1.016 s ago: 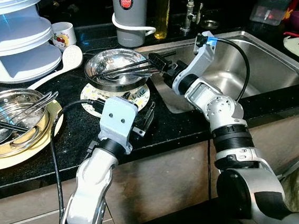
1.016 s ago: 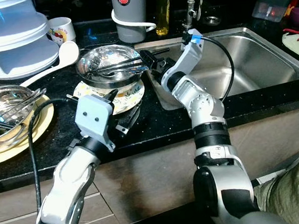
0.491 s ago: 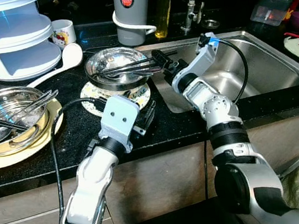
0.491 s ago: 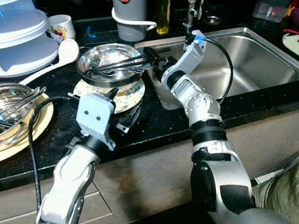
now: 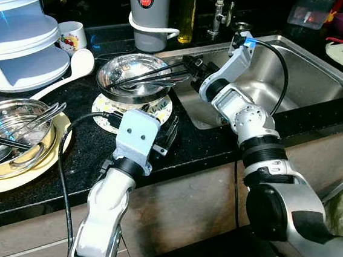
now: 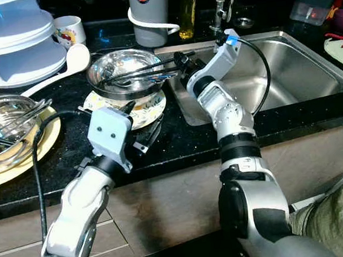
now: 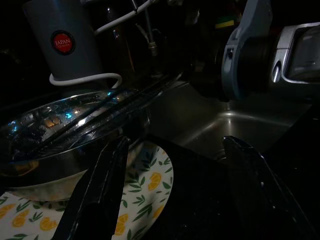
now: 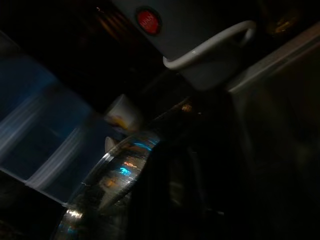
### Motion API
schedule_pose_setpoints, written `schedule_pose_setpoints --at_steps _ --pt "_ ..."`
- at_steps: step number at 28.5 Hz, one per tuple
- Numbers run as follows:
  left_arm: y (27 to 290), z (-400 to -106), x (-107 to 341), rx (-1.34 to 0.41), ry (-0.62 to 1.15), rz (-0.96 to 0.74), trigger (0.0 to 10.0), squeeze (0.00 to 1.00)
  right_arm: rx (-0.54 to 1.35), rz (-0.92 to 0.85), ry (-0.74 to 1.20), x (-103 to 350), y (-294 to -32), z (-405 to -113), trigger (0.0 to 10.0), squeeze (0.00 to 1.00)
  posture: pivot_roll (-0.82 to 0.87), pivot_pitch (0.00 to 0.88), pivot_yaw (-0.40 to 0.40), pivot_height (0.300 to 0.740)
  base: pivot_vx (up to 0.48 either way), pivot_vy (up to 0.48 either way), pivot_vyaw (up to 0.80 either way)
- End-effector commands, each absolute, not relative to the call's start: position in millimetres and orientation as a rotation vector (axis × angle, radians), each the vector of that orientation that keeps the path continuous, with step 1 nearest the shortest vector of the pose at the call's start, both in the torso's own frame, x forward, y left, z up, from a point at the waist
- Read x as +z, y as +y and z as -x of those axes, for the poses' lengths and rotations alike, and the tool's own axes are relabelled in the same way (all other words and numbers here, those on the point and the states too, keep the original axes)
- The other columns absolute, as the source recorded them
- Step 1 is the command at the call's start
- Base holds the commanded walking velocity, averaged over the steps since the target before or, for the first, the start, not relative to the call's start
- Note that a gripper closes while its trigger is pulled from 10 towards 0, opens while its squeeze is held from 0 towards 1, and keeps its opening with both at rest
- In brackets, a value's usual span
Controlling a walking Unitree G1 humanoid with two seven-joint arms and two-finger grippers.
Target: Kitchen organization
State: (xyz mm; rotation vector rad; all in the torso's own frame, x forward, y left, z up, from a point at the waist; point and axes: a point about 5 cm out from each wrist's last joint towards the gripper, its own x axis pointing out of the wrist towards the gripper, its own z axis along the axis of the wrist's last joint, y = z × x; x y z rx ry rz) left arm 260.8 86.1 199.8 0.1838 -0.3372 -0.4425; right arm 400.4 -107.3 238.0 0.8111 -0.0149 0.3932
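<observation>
A steel bowl [image 5: 123, 66] stands on a leaf-patterned plate [image 5: 159, 109] on the black counter, just left of the sink [image 5: 294, 77]. Black chopsticks [image 5: 148, 75] lie across the bowl, their right ends raised past its rim. My right gripper [image 5: 194, 69] is at the bowl's right rim, at the chopsticks' raised ends; the right wrist view is too dark to show its grip. My left gripper [image 7: 177, 145] hovers open over the counter in front of the plate, with nothing between its fingers [image 7: 107, 185].
A second steel bowl [image 5: 10, 129] with utensils sits on a yellow plate [image 5: 18, 178] at the left. Behind are a white stacked container [image 5: 17, 40], a mug [image 5: 73, 38], a white ladle [image 5: 74, 68], a grey kettle [image 5: 148, 15] and the faucet [image 5: 218, 8].
My right gripper has shifted only slightly to the right, toward the sink. The right ends of the chopsticks now stand higher above the bowl's rim. The left arm has hardly moved.
</observation>
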Motion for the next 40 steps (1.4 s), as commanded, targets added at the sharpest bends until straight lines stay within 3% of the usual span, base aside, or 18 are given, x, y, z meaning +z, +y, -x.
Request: schedule_pose_setpoints --at_steps 1,17,25,33,34,35,36,37,38,40 --pt "83 -260 202 -0.461 -0.346 -0.194 10.0 0.0 0.378 -0.806 -0.004 238 -109 -402 0.0 0.0 0.08 0.029 -0.081 0.732 0.0 0.0 0.0" --pt "81 -261 203 -0.469 -0.351 -0.193 10.0 0.0 0.411 -0.888 -0.078 251 -111 -401 0.0 0.0 0.08 0.018 -0.081 0.732 0.0 0.0 0.0" --pt "82 -262 208 -0.467 -0.365 -0.192 10.0 0.0 0.516 -1.015 -0.266 283 -119 -394 0.0 0.0 0.08 0.023 -0.074 0.732 0.0 0.0 0.0" --pt "83 -263 212 -0.462 -0.378 -0.194 10.0 0.0 0.585 -1.022 -0.35 301 -122 -389 0.0 0.0 0.08 0.021 -0.072 0.732 0.0 0.0 0.0" --pt "83 -262 213 -0.461 -0.38 -0.193 10.0 0.0 0.593 -1.025 -0.367 304 -125 -388 1.1 0.0 0.08 0.02 -0.073 0.732 0.0 0.0 0.0" --pt "83 -262 214 -0.46 -0.382 -0.192 10.0 0.0 0.598 -1.026 -0.381 307 -127 -387 3.6 0.0 0.08 0.022 -0.071 0.732 0.0 0.0 0.0" --pt "83 -262 214 -0.459 -0.383 -0.191 10.0 0.0 0.601 -1.029 -0.393 309 -129 -386 4.9 0.0 0.08 0.022 -0.071 0.732 0.0 0.0 0.0" --pt "83 -262 214 -0.459 -0.383 -0.191 10.0 0.0 0.601 -1.029 -0.393 309 -129 -386 4.9 0.0 0.08 0.022 -0.071 0.732 0.0 0.0 0.0" --pt "83 -262 215 -0.458 -0.385 -0.188 10.0 0.0 0.599 -1.029 -0.408 311 -133 -386 10.0 0.0 0.08 0.021 -0.073 0.732 0.0 0.0 0.0" --pt "83 -261 215 -0.456 -0.385 -0.177 10.0 0.0 0.579 -1.016 -0.439 315 -145 -386 10.0 0.0 0.08 0.023 -0.074 0.732 0.0 0.0 0.0"
